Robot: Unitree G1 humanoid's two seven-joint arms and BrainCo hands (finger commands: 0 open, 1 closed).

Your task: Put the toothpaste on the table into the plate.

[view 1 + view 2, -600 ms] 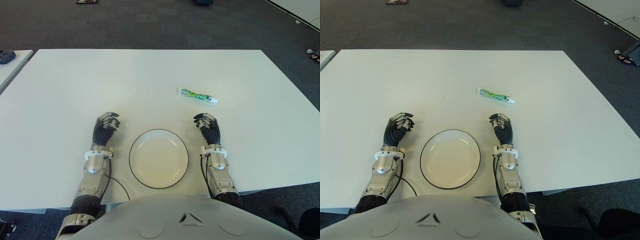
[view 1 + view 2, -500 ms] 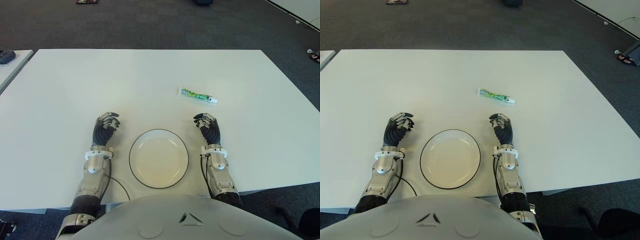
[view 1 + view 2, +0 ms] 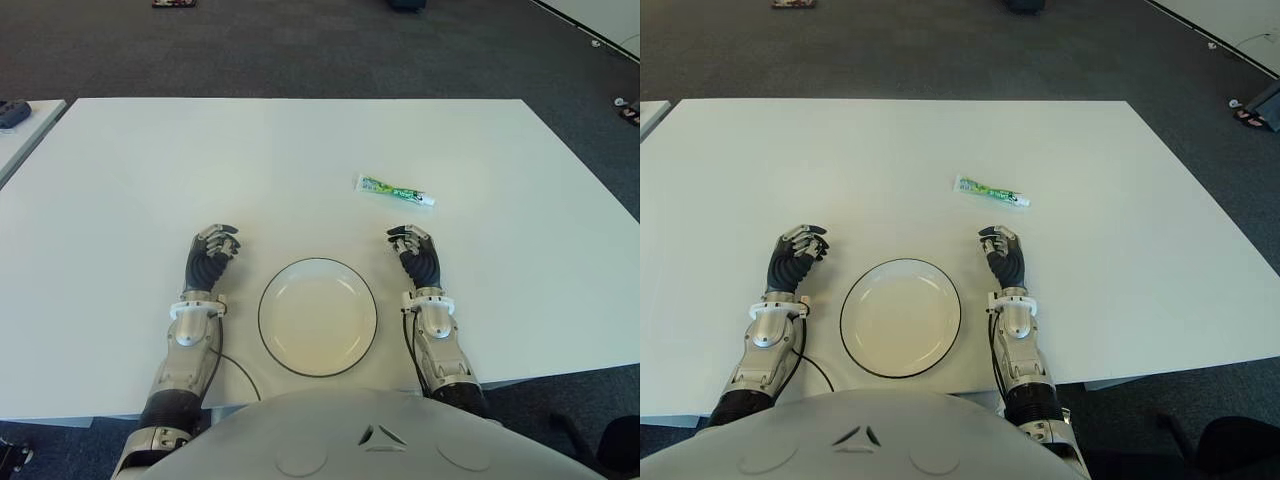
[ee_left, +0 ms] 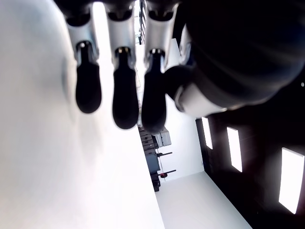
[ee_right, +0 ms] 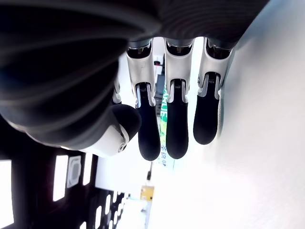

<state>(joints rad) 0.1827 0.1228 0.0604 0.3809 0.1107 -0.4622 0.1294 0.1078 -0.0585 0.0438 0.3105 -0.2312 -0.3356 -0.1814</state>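
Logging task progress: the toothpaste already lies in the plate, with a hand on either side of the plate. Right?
Not quite. In the left eye view the toothpaste lies on the table, beyond the right hand; the plate is empty. The left hand flanks its other side.

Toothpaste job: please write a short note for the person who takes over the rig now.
Left hand: left of the plate, mostly closed, holding nothing.
Right hand: right of the plate, open, holding nothing.
Toothpaste: lies flat on the table, beyond the right hand, apart from the plate.
Done: nothing.
Left: grasp the tube, likely with the right hand, and place it in the plate.
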